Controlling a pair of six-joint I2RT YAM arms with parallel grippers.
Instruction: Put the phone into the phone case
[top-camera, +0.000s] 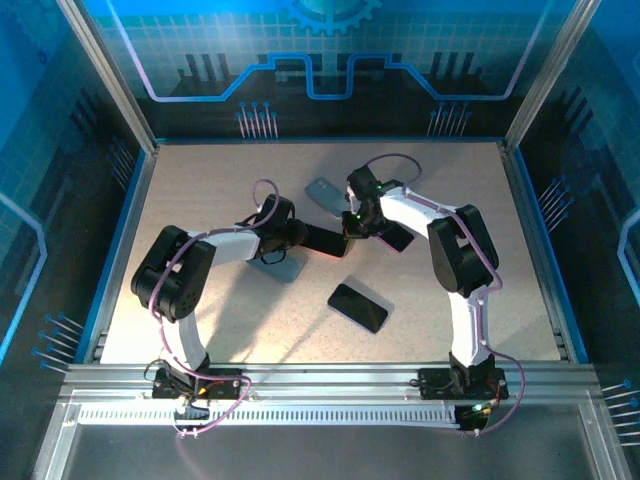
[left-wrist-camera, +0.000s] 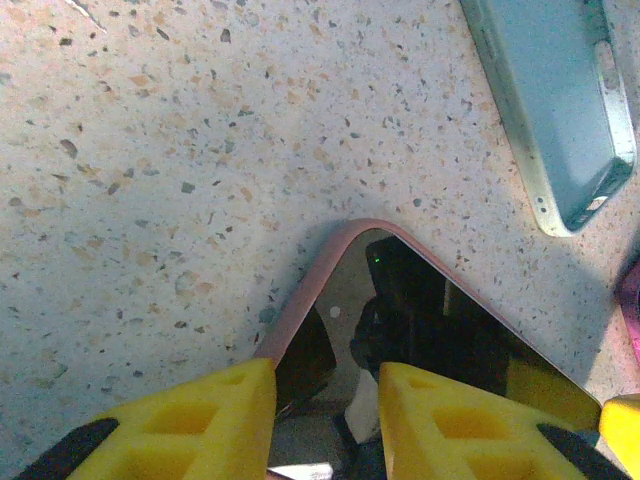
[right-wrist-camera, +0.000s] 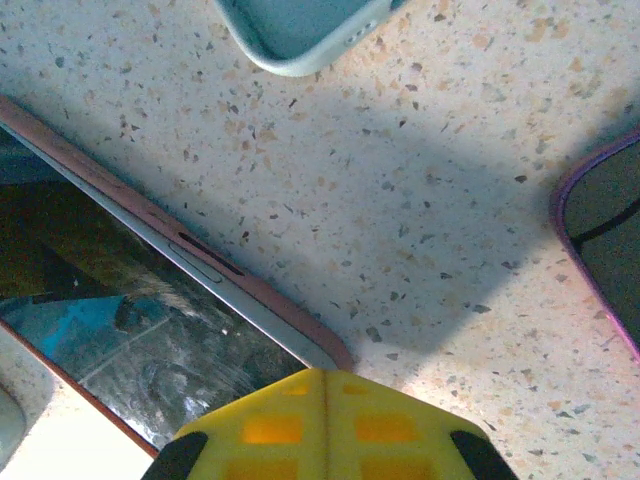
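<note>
Matt speckled stone-look table (left-wrist-camera: 150, 150), glossy mirror-like phone (left-wrist-camera: 440, 320), smooth matt plastic case (left-wrist-camera: 555, 100)

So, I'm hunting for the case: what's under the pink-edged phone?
Speckled tabletop shows around the pink-edged phone, which lies beneath the left gripper's jaws; the teal phone case lies apart, beyond its corner. Directly beneath is covered by the phone.

At the middle of the table (top-camera: 200, 190) the phone (top-camera: 328, 241) sits between the two grippers. The left gripper (top-camera: 306, 238) is part open over its left end, and the closed right gripper (top-camera: 350, 230) stands at its right end (whether it touches cannot be told). Behind the phone, apart from it, lies the phone case (top-camera: 322, 191). A second phone (top-camera: 358, 307) lies in front, nearer the right arm's base. A third phone (top-camera: 399, 238) lies just right of the right gripper, and a flat pad (top-camera: 281, 268) lies under the left arm
</note>
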